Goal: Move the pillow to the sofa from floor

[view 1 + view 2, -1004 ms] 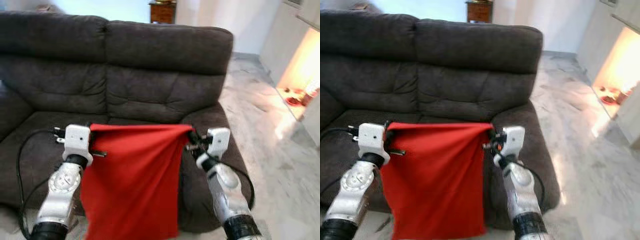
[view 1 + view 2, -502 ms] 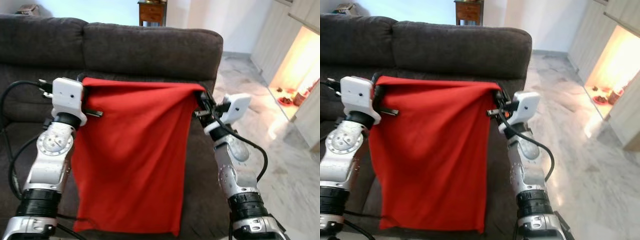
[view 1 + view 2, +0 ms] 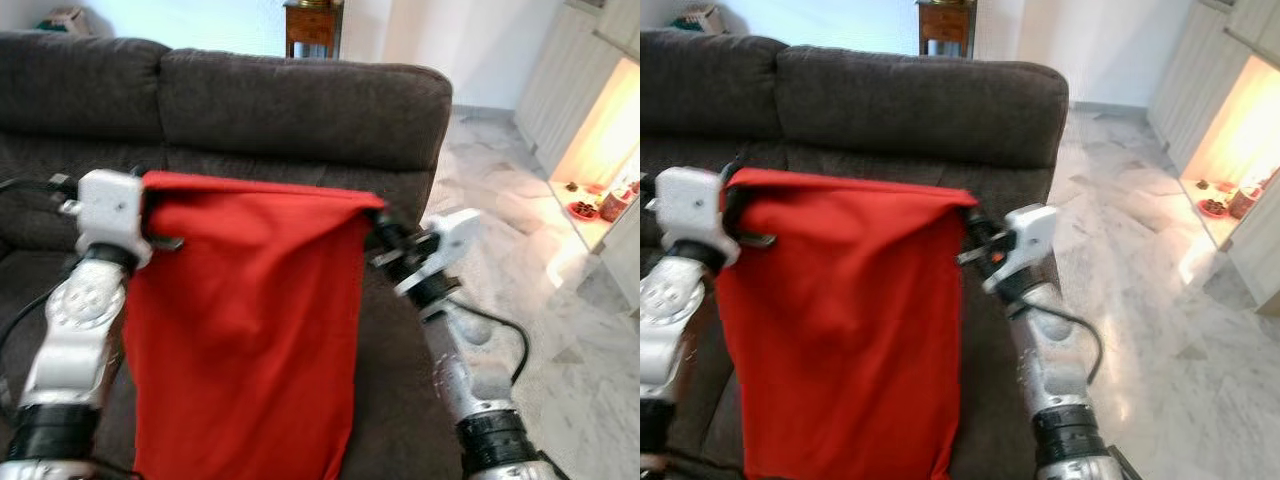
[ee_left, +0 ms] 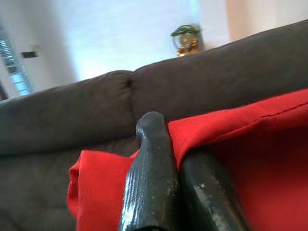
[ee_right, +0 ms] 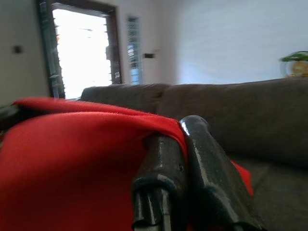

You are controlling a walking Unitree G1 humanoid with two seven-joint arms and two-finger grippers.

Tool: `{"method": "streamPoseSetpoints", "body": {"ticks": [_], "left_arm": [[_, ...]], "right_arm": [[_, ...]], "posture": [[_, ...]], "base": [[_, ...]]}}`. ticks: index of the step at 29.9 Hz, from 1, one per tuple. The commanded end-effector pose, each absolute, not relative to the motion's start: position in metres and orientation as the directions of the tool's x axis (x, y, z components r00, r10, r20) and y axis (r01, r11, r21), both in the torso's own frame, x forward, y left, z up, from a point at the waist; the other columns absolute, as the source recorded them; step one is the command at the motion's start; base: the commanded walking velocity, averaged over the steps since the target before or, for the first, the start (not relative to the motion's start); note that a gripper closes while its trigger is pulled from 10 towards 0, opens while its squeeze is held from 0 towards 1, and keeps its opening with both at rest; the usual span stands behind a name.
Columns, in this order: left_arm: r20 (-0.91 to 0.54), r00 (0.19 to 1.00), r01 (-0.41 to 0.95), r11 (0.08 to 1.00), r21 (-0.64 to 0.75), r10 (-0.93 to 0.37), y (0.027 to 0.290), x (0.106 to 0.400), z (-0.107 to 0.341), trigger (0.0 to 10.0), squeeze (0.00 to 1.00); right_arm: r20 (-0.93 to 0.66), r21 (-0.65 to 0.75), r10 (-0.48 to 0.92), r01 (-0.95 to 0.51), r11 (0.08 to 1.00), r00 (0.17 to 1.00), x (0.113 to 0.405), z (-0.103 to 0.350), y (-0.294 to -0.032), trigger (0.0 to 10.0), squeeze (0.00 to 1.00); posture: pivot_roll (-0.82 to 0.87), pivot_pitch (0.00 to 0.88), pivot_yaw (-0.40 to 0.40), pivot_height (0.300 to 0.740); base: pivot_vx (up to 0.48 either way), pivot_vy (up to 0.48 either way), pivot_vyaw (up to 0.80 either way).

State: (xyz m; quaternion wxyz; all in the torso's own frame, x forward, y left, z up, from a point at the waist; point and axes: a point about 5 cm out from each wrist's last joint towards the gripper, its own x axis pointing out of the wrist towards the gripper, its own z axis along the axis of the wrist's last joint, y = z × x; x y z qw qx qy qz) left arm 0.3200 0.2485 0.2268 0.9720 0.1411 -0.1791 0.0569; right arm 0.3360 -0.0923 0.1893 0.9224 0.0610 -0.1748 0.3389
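A: What's the biggest thing in front of the robot?

B: A dark grey sofa, its backrest spanning most of the head views, with pale marble floor running off to the robot's right. Behind the backrest stands a small wooden cabinet, and a lit alcove glows at the far right.

A: And the pillow?

B: The red pillow hangs off the floor like a limp sheet of cloth, held up in front of the sofa's seat. It covers much of the seat cushions, and its lower edge is cut off at the bottom of the left eye view.

A: How is it held?

B: By its two upper corners. The left gripper has its black fingers pressed together with red fabric pinched between them. The right gripper is clamped on the other corner the same way.

A: Anything hard to make out?

B: A green and gold object behind the sofa is too blurred to identify. The right arm is blurred too.
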Motion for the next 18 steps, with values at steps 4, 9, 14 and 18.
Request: {"method": "streamPoseSetpoints", "body": {"ticks": [4, 9, 14, 18], "left_arm": [[0.415, 0.905, -0.213, 0.947, 0.241, 0.098, 0.255, 0.319, 0.245, 10.0, 0.0], [0.434, 0.896, -0.216, 0.945, 0.245, 0.092, 0.253, 0.321, 0.255, 10.0, 0.0], [0.47, 0.878, -0.226, 0.947, 0.228, 0.097, 0.252, 0.323, 0.267, 10.0, 0.0], [0.482, 0.872, -0.219, 0.947, 0.236, 0.082, 0.248, 0.325, 0.275, 10.0, 0.0]], "right_arm": [[0.448, 0.009, 0.522, -0.587, 0.81, 0.726, 0.34, 0.21, -0.107, 10.0, 0.0], [0.508, 0.031, 0.419, -0.503, 0.864, 0.752, 0.347, 0.228, -0.119, 10.0, 0.0], [0.549, 0.026, 0.396, -0.489, 0.872, 0.736, 0.347, 0.24, -0.12, 10.0, 0.0], [0.57, 0.04, 0.356, -0.458, 0.888, 0.74, 0.349, 0.246, -0.124, 10.0, 0.0]], "posture": [[0.12, 0.012, -0.014, 0.74], [0.12, 0.01, -0.015, 0.74], [0.12, 0.01, -0.019, 0.74], [0.12, 0.011, -0.016, 0.74]], "base": [[0.0, 0.0, 0.0], [0.0, 0.0, 0.0], [0.0, 0.0, 0.0], [0.194, 0.0, 0.0]]}}
